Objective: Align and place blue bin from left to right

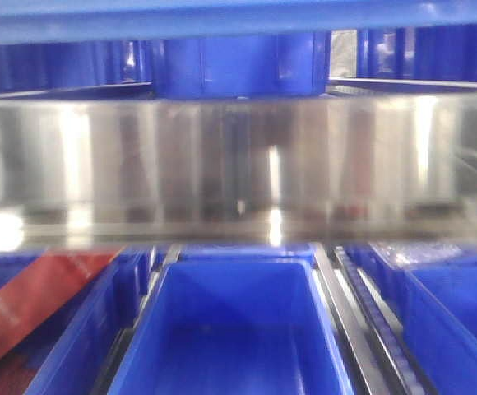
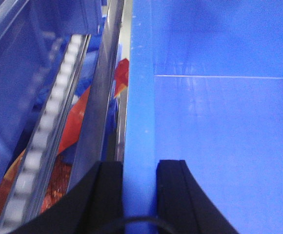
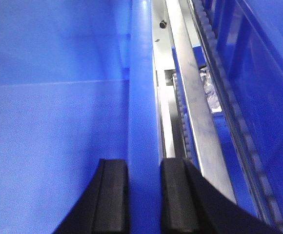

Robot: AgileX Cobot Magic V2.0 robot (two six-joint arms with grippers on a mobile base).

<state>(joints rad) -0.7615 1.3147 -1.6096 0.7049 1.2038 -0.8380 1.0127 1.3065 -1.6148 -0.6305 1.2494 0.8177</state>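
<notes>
**Both grippers pinch opposite side rims of the blue bin.**

The left gripper has its jaws narrow, one black pad pressed to each face of the bin's left rim, which runs straight ahead from between them. The bin's smooth floor lies on the inner side of these jaws. On their outer side run a steel rail and then a roller track, with red packaging showing between and below them. The right gripper clasps the right rim the same way, with the bin's hollow on the inner side of its jaws. Outside them lie another rail, a toothed track and a neighbouring bin. In the front view the held bin shows as a blue band above a shiny shelf beam, and another bin stands below it.
</notes>
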